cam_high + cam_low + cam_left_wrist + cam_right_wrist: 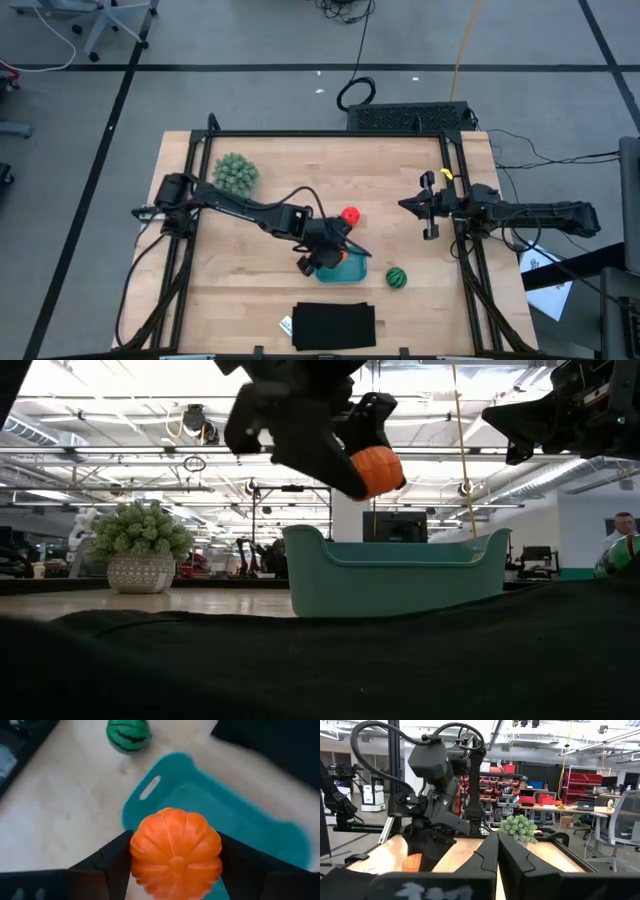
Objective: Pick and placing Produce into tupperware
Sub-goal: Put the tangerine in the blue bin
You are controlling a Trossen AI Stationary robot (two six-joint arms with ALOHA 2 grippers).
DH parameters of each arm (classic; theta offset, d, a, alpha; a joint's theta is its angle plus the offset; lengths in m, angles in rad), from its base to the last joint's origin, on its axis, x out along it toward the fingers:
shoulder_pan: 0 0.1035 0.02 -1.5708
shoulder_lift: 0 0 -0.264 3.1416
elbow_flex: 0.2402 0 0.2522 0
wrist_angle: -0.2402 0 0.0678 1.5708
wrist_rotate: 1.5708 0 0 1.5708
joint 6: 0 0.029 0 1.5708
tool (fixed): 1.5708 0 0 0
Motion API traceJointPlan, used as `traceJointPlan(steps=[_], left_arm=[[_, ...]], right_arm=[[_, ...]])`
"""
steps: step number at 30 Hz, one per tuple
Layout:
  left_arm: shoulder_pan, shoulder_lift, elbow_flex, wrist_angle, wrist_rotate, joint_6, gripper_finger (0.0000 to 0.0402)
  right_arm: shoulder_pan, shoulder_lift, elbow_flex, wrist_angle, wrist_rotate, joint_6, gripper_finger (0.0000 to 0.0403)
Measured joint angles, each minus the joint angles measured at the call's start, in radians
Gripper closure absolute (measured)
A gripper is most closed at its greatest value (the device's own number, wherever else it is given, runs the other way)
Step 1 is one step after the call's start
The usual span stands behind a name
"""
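Left end effector [175, 865] clamps a ribbed, glossy orange piece [176, 852] above the teal tupperware [240, 820]; right end effector [497, 855] together.

Robotics lab or workshop hall being indicated. Wooden table [270, 230] being framed by black metal rails on grey taped floor, cables [352, 92] being trailed across it. High ceiling with exposed trusses and strip lights [120, 405] being seen. Red parts bins on shelving [492, 787], desks with monitors, office chair [622, 827] being shown beyond the table.
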Motion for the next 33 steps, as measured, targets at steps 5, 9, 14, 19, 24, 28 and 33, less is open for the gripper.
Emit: traceJointPlan(steps=[5,9,14,19,24,28,33], left_arm=[[0.001,0.0,0.0,0.048,-0.005,0.111,0.0158],[-0.001,0.0,0.0,0.069,0.009,0.173,0.0158],[-0.005,0.0,0.0,0.081,0.063,0.107,0.0158],[-0.01,0.0,0.013,0.085,0.057,-0.133,0.0158],[-0.03,-0.002,0.042,0.017,0.003,-0.341,0.0158],[-0.063,-0.002,0.05,-0.004,-0.105,-0.453,0.0158],[-0.07,-0.002,0.05,-0.005,-0.198,-0.661,0.0158]], right_arm=[[0.0,0.001,0.0,-0.007,0.0,0.0,0.0403],[0.0,0.002,0.0,-0.006,0.0,0.0,0.0403],[0.0,0.002,0.0,-0.006,0.0,0.0,0.0403],[0.0,0.002,0.0,-0.006,0.0,0.0,0.0403],[0.0,0.002,0.0,-0.006,0.0,0.0,0.0403],[0.0,0.002,0.0,-0.006,0.0,0.0,0.0403],[0.0,0.002,0.0,-0.006,0.0,0.0,0.0403]])
